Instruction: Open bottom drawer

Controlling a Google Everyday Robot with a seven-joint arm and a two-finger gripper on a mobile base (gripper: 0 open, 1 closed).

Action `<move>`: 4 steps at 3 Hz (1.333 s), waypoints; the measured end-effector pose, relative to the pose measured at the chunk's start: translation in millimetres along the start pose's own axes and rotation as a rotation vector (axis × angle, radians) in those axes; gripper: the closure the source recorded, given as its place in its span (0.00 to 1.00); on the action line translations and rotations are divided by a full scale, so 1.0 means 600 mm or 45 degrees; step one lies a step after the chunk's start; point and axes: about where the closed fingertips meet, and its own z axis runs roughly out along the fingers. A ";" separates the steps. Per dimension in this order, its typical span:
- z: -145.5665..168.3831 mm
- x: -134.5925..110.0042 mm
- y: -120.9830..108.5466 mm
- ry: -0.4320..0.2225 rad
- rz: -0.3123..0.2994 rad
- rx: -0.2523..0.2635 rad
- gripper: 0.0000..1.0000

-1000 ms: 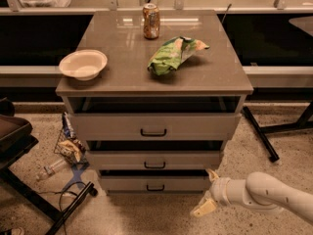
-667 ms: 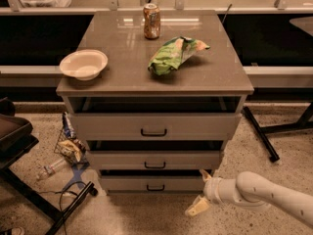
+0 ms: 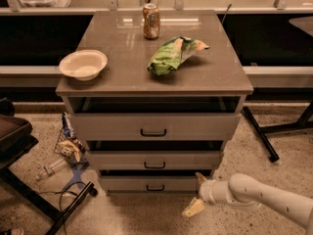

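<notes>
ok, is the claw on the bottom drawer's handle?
No, the claw hangs open by the bottom drawer's right end, apart from its handle.

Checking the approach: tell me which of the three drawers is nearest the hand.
The bottom drawer, the lowest and smallest front; the hand hovers open by its right end.

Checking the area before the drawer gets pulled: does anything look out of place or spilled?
Yes: a plastic bottle lies on the floor left of the cabinet, like spilled litter, beside a wire basket of snack wrappers. The tool sits open at the right end of the bottom drawer.
</notes>
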 end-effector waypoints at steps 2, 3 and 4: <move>0.104 0.019 -0.039 0.014 -0.010 -0.111 0.00; 0.162 0.032 -0.059 0.040 -0.014 -0.144 0.00; 0.194 0.044 -0.066 0.065 -0.009 -0.154 0.00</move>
